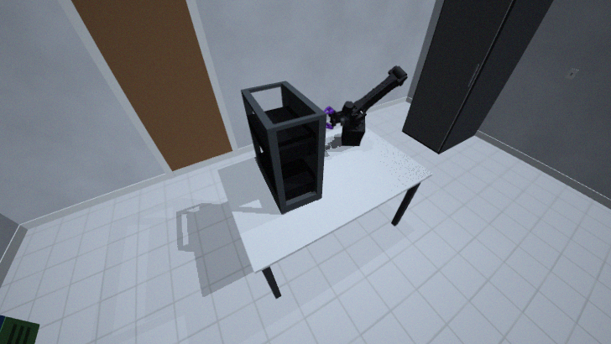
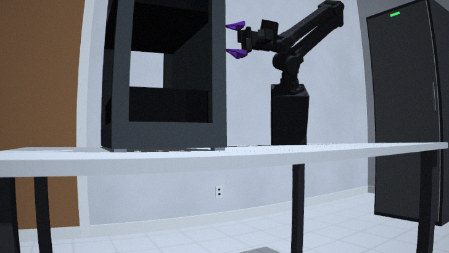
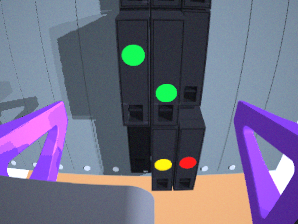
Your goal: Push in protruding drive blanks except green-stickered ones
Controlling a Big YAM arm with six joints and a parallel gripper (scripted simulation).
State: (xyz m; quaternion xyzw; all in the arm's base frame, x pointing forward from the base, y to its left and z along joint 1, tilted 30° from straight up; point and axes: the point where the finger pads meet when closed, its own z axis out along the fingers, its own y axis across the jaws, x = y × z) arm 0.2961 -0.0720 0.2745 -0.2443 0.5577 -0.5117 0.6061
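Observation:
The dark open-frame rack (image 1: 284,145) (image 2: 163,131) stands upright on the white table (image 1: 342,205) (image 2: 188,157). My gripper (image 1: 329,117) (image 2: 234,39) (image 3: 150,110) is open and empty. Its purple fingertips are at the upper part of the rack's front, almost touching the front post in the exterior view. The wrist view shows the front with several dark drive blanks. Two blanks bear green stickers, one (image 3: 133,55) upper left and one (image 3: 165,92) below it. A blank with a yellow sticker (image 3: 162,164) and one with a red sticker (image 3: 188,163) sit side by side, between my fingers.
The arm's black pedestal (image 1: 352,132) (image 2: 288,116) stands on the table to the right of the rack. A tall black cabinet (image 1: 470,64) (image 2: 405,110) stands on the floor to the right. A brown door (image 1: 154,76) is on the back wall.

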